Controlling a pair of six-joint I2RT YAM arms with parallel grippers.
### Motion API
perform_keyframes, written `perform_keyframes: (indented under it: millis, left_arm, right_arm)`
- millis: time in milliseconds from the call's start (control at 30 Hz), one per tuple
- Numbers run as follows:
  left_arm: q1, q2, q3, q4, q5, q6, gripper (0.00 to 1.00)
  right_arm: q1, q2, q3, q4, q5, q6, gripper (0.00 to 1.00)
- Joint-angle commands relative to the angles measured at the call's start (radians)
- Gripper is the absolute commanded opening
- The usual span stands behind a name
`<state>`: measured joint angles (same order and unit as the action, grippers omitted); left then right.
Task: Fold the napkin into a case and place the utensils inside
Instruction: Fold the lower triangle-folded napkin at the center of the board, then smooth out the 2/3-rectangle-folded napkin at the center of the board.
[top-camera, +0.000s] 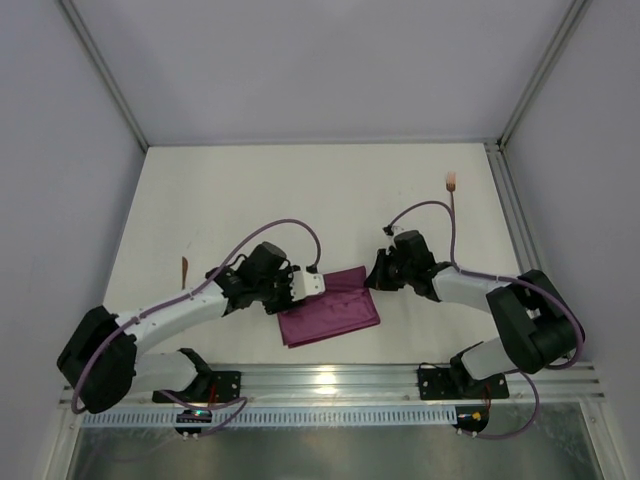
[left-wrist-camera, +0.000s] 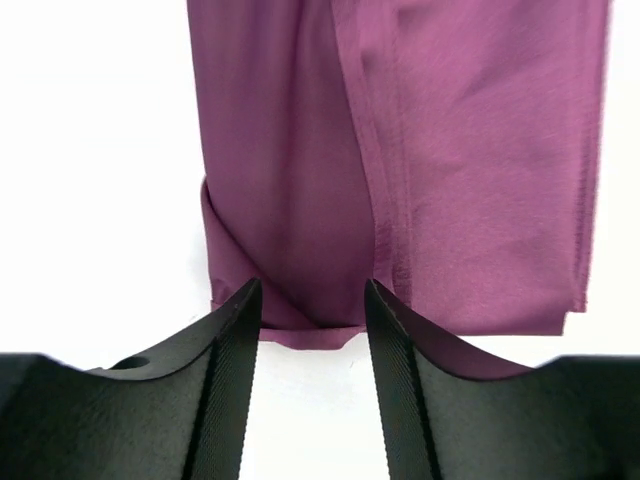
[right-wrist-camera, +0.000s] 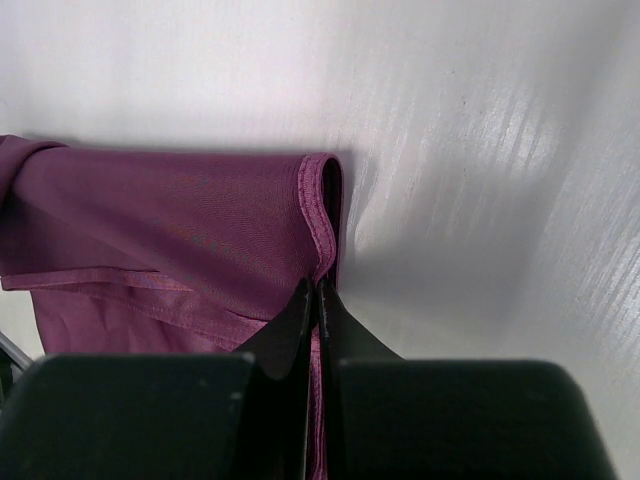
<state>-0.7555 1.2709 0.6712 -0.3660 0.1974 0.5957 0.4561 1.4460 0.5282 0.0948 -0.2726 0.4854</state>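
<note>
Top external view: the napkin (top-camera: 330, 308), maroon-purple, lies folded into a layered rectangle on the white counter (top-camera: 290, 190), towards its near edge and between the two arms.

The left fingers (top-camera: 308, 283) sit at the cloth's upper left corner. The right fingers (top-camera: 381, 272) meet its upper right corner.

Left wrist view: the left fingers (left-wrist-camera: 225, 380) stand apart, released. The napkin's (left-wrist-camera: 440, 200) short hemmed edge lies in the gap between their tips, and neither finger presses the cloth.

Right wrist view: the right fingers (right-wrist-camera: 290, 335) are clenched together, pinching the napkin's (right-wrist-camera: 180, 230) folded, stitched edge, which rises in a rounded loop just above the tips.

Outlying items: a copper fork (top-camera: 452, 184) lies at the far right of the counter, well apart from the cloth. A second utensil (top-camera: 185, 270), thin and copper-coloured, lies at the counter's left edge; its type cannot be told.
</note>
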Motion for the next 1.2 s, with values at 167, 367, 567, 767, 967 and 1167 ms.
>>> perform_keyframes:
  millis: [167, 367, 567, 767, 967, 1167]
  left_arm:
    - [-0.002, 0.011, 0.053, -0.048, 0.047, 0.015, 0.5]
    - [-0.022, 0.09, 0.013, -0.034, 0.002, 0.056, 0.34]
    - [-0.025, 0.091, -0.044, -0.051, -0.05, 0.108, 0.2]
    - [-0.025, 0.013, -0.027, -0.088, 0.025, 0.07, 0.41]
    - [0.007, -0.174, 0.126, -0.132, 0.123, -0.06, 0.61]
    - [0.163, -0.05, 0.18, -0.08, -0.027, -0.226, 0.32]
  right_arm:
    - [0.003, -0.007, -0.011, 0.016, 0.044, 0.013, 0.04]
    - [0.006, -0.038, -0.017, 0.011, 0.055, 0.019, 0.04]
    - [0.006, -0.067, -0.028, 0.005, 0.062, 0.019, 0.04]
    - [0.01, -0.061, -0.045, 0.023, 0.058, 0.033, 0.04]
    - [0.018, -0.064, -0.05, 0.033, 0.064, 0.042, 0.04]
    - [0.029, -0.067, -0.053, 0.04, 0.073, 0.053, 0.04]
